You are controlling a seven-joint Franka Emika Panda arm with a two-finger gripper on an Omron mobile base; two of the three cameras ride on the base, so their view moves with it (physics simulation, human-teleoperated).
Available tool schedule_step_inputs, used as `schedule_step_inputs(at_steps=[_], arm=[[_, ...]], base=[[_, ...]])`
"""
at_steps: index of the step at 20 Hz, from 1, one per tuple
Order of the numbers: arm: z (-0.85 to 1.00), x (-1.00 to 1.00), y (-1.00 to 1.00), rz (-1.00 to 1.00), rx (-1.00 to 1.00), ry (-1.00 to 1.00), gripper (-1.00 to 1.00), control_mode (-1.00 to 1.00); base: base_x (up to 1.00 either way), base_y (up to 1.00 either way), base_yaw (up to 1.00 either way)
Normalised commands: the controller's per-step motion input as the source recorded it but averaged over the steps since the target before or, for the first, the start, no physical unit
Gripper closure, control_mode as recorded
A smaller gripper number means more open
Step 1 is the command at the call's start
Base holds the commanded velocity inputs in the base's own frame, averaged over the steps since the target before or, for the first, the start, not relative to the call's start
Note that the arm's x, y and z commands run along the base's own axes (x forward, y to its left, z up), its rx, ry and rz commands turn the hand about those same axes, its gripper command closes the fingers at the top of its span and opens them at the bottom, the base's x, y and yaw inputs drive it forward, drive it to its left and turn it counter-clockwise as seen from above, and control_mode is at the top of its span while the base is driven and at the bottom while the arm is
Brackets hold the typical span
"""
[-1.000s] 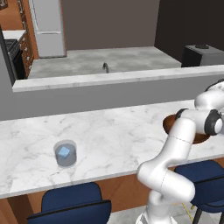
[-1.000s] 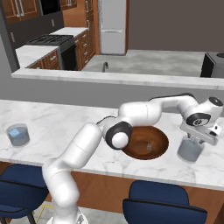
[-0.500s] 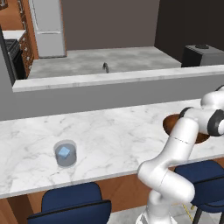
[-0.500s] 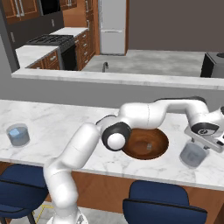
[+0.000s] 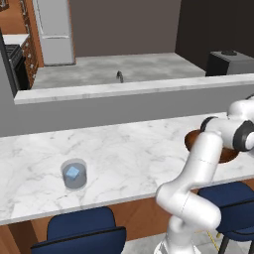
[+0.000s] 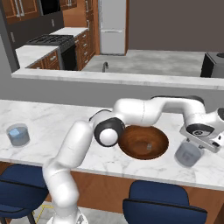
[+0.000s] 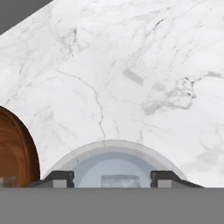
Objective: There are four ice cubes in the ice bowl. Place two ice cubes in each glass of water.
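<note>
text: none legible | labels: none | brands: none | numbers: none | signs: none

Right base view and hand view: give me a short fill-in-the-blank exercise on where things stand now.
1. The gripper hangs directly above the right-hand ____.
2. The wooden ice bowl holds ____ ice cube now.
3. The far-left glass stands on the ____ counter.
4. In the hand view, the gripper's fingers stand apart, so it is ____.

Missing words: glass; one; marble; open
</note>
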Motion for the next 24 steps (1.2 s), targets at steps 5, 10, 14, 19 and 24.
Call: schedule_step_inputs(at_steps=[5, 10, 14, 19, 24], arm=[[-0.04, 0.01, 0.69, -0.01, -0.12, 0.0, 1.0, -1.0], [-0.2, 0.0, 0.55, 0.0, -0.14, 0.0, 1.0, -1.0], [-0.2, 0.0, 0.44, -0.01, -0.12, 0.0, 1.0, -1.0], [0.1, 0.0, 0.31, -0.01, -0.04, -0.02, 1.0, -1.0], [0.94, 0.0, 0.06, -0.06, 0.0, -0.19, 1.0, -1.0]], base=[[0.0, 0.0, 0.0], [0.0, 0.0, 0.0], [0.0, 0.0, 0.0], [0.0, 0.0, 0.0], [0.0, 0.0, 0.0]])
